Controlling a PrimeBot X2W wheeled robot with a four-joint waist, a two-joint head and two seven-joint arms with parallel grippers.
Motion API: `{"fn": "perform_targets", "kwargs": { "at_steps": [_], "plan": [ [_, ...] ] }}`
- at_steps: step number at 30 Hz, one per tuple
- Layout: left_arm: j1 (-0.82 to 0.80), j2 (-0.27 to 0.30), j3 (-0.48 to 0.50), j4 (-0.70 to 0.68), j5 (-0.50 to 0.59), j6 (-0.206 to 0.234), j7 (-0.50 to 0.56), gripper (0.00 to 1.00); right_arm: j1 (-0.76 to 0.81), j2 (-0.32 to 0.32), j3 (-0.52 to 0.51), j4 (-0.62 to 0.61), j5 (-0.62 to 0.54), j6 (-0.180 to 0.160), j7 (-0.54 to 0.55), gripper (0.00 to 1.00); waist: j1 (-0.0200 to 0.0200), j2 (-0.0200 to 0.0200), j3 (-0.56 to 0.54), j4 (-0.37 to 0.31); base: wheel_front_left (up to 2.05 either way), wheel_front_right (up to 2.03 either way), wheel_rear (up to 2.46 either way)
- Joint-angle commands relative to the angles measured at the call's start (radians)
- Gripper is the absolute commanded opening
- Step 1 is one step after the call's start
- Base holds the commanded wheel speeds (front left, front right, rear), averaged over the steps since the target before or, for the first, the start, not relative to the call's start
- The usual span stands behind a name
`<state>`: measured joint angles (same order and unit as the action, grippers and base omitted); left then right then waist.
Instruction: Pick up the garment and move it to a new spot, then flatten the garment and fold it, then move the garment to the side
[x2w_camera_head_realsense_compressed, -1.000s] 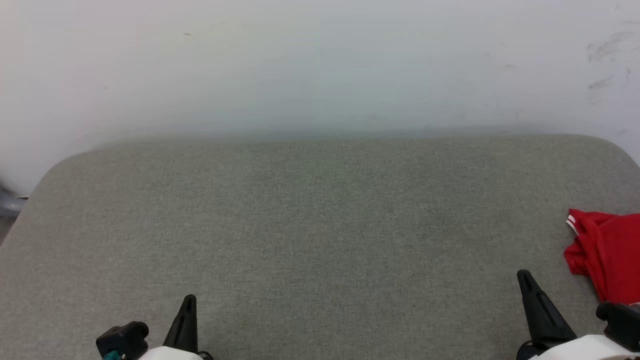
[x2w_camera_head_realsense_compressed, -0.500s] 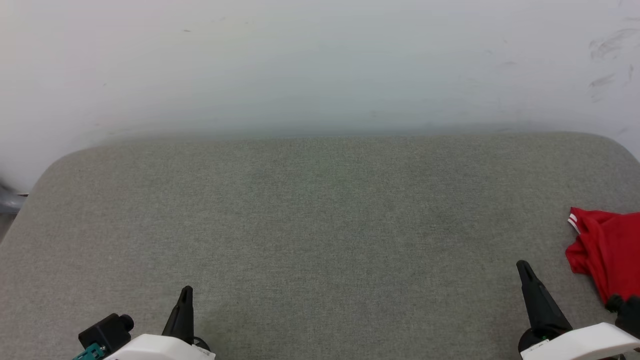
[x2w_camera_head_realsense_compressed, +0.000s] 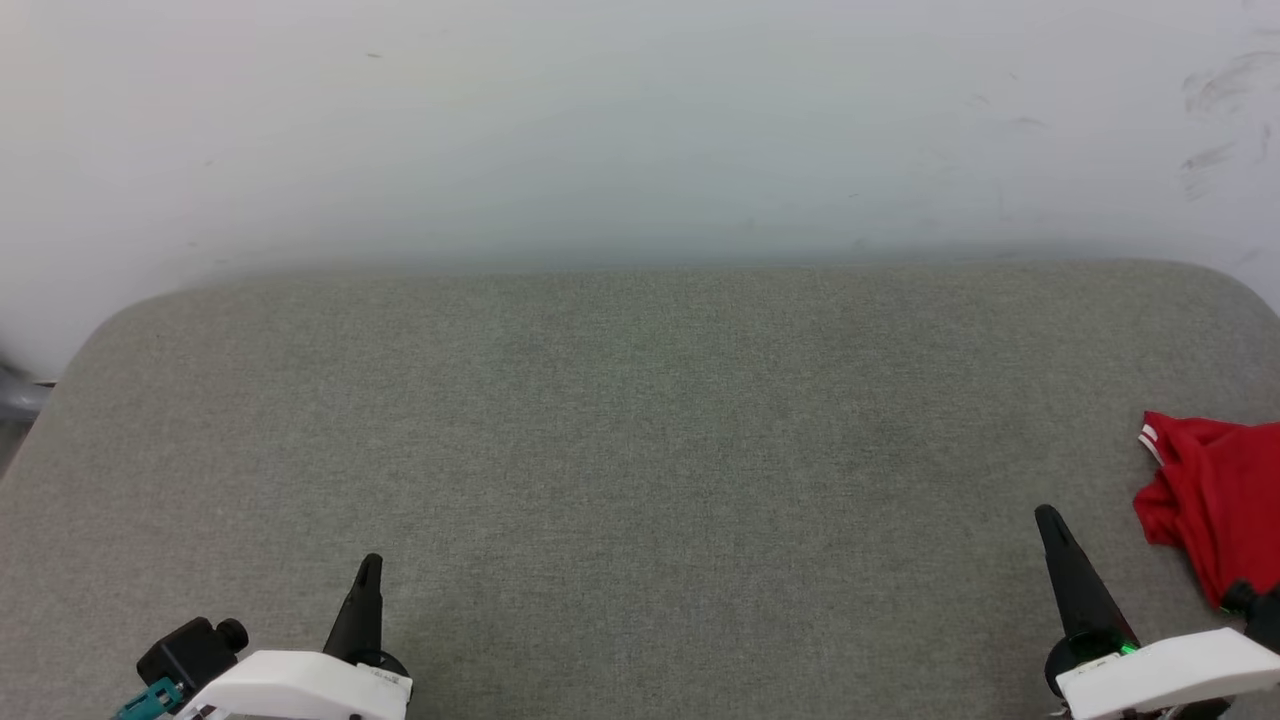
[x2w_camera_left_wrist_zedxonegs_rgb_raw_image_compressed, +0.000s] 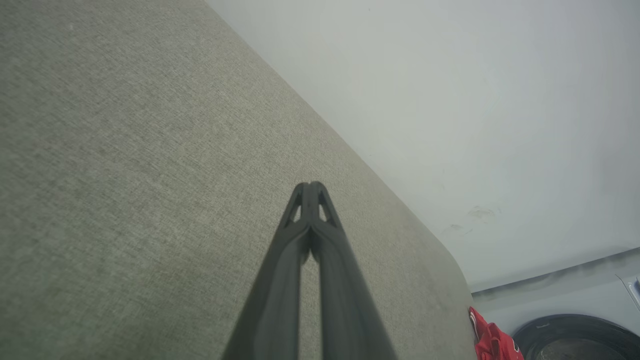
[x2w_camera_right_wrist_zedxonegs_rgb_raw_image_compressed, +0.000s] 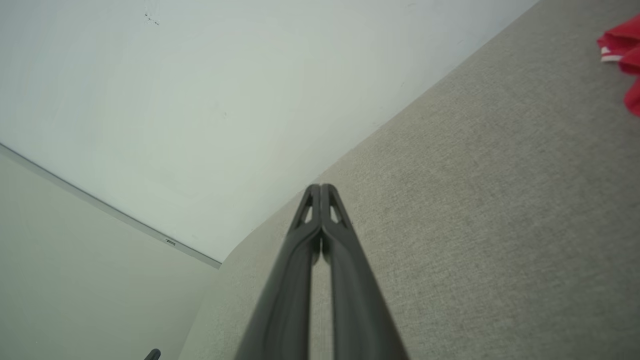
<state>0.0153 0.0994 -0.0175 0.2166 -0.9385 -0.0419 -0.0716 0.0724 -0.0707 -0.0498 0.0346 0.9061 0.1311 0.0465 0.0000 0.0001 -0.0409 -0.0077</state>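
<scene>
Long, dark, tapering fingers, each pierced near the tip by a triangular cut-out, are borne by the left gripper and the right gripper alike. At seven o'clock in the head view a white wrist shell is flanked by a black cylindrical knob and a teal plug. At five o'clock a green light is set in a second white shell.

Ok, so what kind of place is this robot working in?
Probably an indoor laundry-folding test station: a grey fabric-covered table against a plain, scuffed white wall, a crumpled red garment at its right edge, and what may be a washer door past that end.
</scene>
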Motion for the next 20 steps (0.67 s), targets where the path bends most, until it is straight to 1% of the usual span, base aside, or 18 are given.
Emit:
{"fn": "perform_targets", "kwargs": {
  "at_steps": [1, 20],
  "plan": [
    [-0.028, 0.000, 0.009, -0.008, -0.027, -0.006, 0.007, 0.00, -0.030, -0.008, -0.002, -0.003, 0.031, 0.000, 0.002, 0.00, 0.0000, -0.0001, 0.001, 0.000, 0.00, 0.00, 0.00],
    [-0.060, -0.015, 0.048, 0.003, -0.226, -0.032, 0.063, 0.00, -0.079, -0.009, -0.009, 0.063, 0.250, 0.000, 0.012, 0.00, 0.0000, -0.0001, 0.011, 0.002, 0.00, 0.00, 0.00]
  ]
}}
